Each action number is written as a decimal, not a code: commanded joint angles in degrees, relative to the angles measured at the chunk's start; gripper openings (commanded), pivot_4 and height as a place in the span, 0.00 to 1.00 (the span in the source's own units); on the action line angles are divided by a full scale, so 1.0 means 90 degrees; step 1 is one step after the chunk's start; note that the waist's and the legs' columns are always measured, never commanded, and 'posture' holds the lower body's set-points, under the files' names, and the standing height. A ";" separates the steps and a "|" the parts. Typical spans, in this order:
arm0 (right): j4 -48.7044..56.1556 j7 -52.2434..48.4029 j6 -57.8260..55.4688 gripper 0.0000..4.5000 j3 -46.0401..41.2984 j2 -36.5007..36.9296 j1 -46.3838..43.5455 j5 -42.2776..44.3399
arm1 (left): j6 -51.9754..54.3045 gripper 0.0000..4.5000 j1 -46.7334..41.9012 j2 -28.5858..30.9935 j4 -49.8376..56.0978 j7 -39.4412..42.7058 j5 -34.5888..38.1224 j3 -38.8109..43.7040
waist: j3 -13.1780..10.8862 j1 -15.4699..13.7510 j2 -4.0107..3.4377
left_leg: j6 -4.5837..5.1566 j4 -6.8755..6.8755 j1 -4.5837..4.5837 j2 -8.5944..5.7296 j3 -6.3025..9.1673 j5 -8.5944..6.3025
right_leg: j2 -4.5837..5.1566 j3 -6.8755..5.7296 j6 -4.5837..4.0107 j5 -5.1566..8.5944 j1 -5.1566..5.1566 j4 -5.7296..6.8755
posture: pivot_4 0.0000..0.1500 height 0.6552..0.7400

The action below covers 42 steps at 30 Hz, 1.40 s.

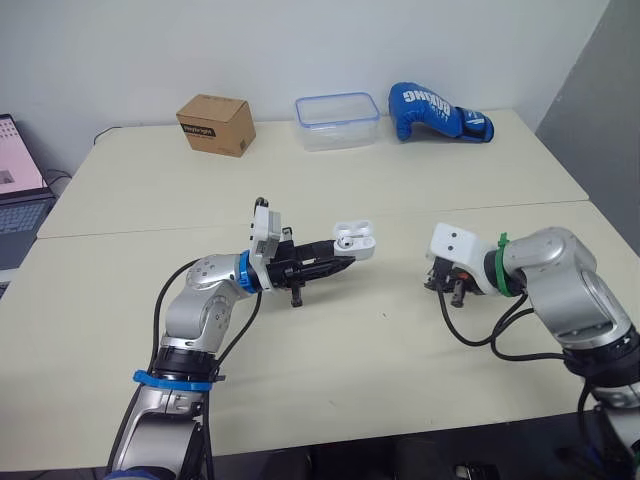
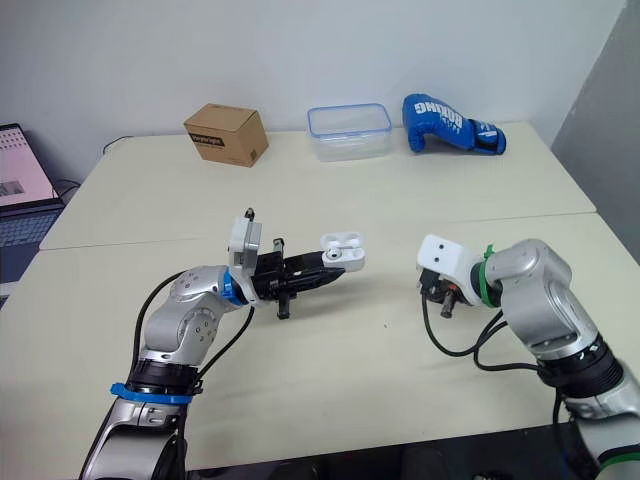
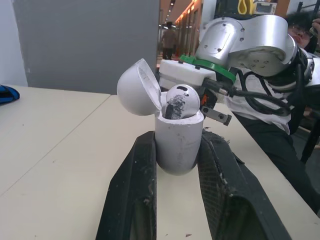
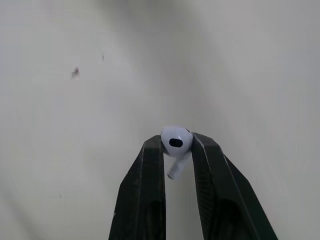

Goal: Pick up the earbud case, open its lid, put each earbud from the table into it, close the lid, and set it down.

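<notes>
my left claw (image 1: 335, 262) is clenched around the lower body of the earbud case (image 3: 178, 145), holding it above the table (image 1: 330, 370) with the lid (image 3: 139, 87) swung open and one earbud (image 3: 180, 100) seated inside. my right claw (image 1: 448, 285) is grasping the second earbud (image 4: 176, 141) low over the table, off to the right of the case and apart from it.

my worry is that grip: only the very tips pinch the rounded head, and the stem hangs loose. it could twist or pop out on the way over, i think. if the stem comes in off-angle it may jam on the rim or nudge the seated earbud out. a bump on the lid could flip it shut, and pushing down hard might slide the case in my left claw.

the table is pale and smooth with a seam across it, so a dropped earbud may roll. along the far edge sit a cardboard box (image 1: 214, 124), a clear plastic tub (image 1: 337, 120) and a blue boxing glove (image 1: 435, 112), against a white wall; a laptop (image 1: 20, 190) is at the left.
</notes>
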State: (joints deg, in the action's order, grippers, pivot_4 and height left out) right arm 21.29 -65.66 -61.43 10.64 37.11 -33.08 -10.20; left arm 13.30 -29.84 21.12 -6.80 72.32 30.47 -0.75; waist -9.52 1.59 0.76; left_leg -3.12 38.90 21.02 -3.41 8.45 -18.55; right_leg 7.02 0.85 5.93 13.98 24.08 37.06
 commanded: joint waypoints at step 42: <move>0.2594 0.4002 -0.0027 0.09 -0.1685 -0.2418 0.0511 0.4019 | -0.0447 0.18 -0.0854 -0.0126 -0.1266 0.0574 -0.0032 0.0089 | 0.0003 0.0034 -0.0005 | 0.0000 -0.0003 -0.0006 -0.0001 0.0007 0.0000 | -0.0004 -0.0001 0.0000 0.0000 -0.0001 0.0005 | 1.00 0.89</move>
State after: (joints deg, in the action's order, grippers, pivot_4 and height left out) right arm 42.99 -30.63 -62.78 -4.72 15.35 -27.40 24.47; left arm 9.79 -36.31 20.01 -19.89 77.56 29.99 -0.59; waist -9.50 1.90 0.71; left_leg -3.12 38.87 20.96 -3.42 8.51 -18.54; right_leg 6.98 0.84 5.93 13.98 24.07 37.11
